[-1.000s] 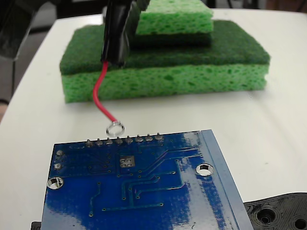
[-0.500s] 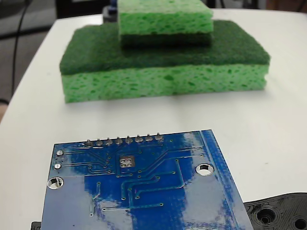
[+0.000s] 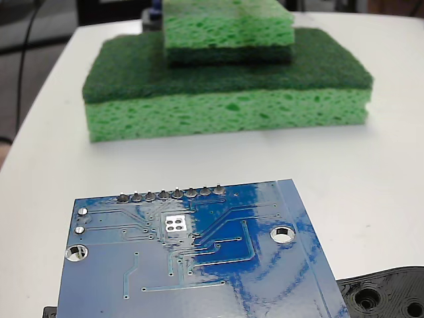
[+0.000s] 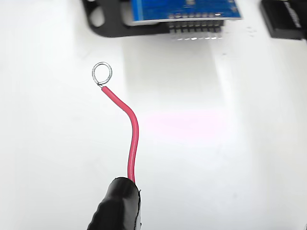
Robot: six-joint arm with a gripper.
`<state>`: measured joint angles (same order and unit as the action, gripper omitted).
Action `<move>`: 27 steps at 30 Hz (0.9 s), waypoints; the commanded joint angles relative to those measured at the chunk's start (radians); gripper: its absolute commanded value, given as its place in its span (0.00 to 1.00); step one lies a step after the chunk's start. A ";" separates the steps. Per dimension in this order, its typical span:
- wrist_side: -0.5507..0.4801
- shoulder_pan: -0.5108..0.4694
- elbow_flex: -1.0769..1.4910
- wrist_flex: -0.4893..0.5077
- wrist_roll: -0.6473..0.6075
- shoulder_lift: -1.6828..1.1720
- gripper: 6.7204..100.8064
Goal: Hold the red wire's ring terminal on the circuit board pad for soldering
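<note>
Gripper's black fingertips were visible, holding the red wire (image 4: 129, 129); from them it ran forward, its ring (image 4: 102, 73) well short and left of the blue board (image 4: 184, 9), whose pad (image 3: 175, 223) lay bare

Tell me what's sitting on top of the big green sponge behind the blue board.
A smaller green sponge lies stacked on the big sponge, towards its back. Whatever is behind the stack is mostly hidden, and its underside cannot be seen.

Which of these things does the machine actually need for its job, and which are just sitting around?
Needed:
thin red wire
tiny silver ring terminal
glossy blue circuit board
small silver square pad

Lying about:
stacked green sponges
black plastic part with holes
</note>
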<state>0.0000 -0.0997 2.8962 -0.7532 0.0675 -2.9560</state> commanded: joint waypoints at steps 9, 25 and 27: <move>0.029 0.074 0.044 -0.034 0.002 -0.098 0.99; 0.035 0.072 0.098 -0.020 0.003 -0.098 0.99; 0.037 0.072 0.098 -0.020 0.003 -0.098 0.99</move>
<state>0.0291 -0.0276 3.0005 -0.7762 0.0706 -3.0526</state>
